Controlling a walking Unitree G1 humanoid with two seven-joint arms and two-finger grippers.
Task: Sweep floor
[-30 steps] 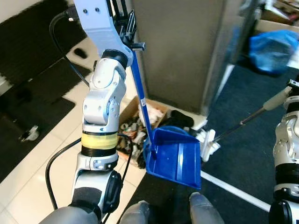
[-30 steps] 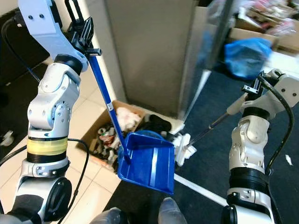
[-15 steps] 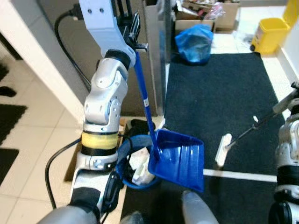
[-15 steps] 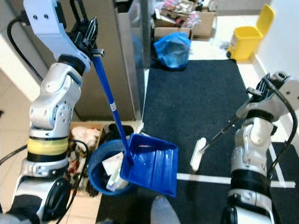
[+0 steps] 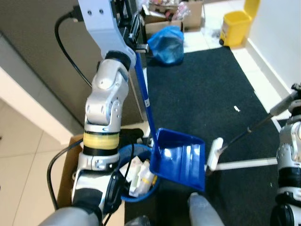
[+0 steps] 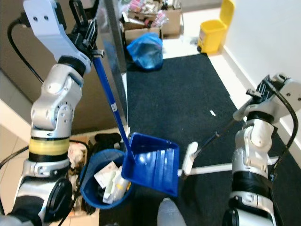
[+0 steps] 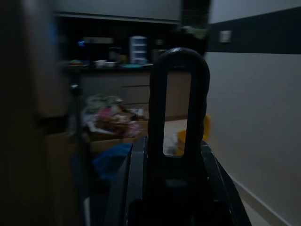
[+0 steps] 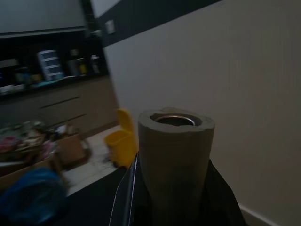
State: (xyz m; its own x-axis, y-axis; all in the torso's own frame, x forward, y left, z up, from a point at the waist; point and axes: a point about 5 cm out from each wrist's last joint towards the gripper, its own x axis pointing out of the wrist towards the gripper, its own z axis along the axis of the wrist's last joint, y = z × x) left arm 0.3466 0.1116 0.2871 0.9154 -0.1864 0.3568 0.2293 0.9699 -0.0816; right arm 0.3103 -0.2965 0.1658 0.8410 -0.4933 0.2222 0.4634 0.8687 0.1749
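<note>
My left gripper [image 5: 133,34] is raised high and shut on the top of the blue dustpan's long handle [image 5: 145,94]. The dustpan [image 5: 181,159] hangs tilted, its near edge over a blue bin [image 5: 123,186] holding paper and packaging. In the left wrist view the handle's black loop end [image 7: 178,108] stands up between the fingers. At the right, my right gripper [image 6: 261,92] is shut on the broom's grey handle [image 8: 175,155]. The thin pole slants down to the white broom head [image 5: 214,153] on the black mat [image 5: 207,94]. A small white scrap [image 5: 236,108] lies on the mat.
A grey cabinet [image 5: 42,61] stands at the left, with a cardboard box [image 5: 66,165] of rubbish at its foot. Further off are a blue bag [image 5: 165,43], a yellow bucket [image 5: 235,21] and cardboard boxes [image 6: 150,19]. A white wall [image 5: 277,33] borders the mat's right side. A white strip [image 5: 247,163] crosses the mat.
The whole view has swung round to the right, bringing the blue bin, mat, bucket and wall into sight. Both arms keep the same hold and pose.
</note>
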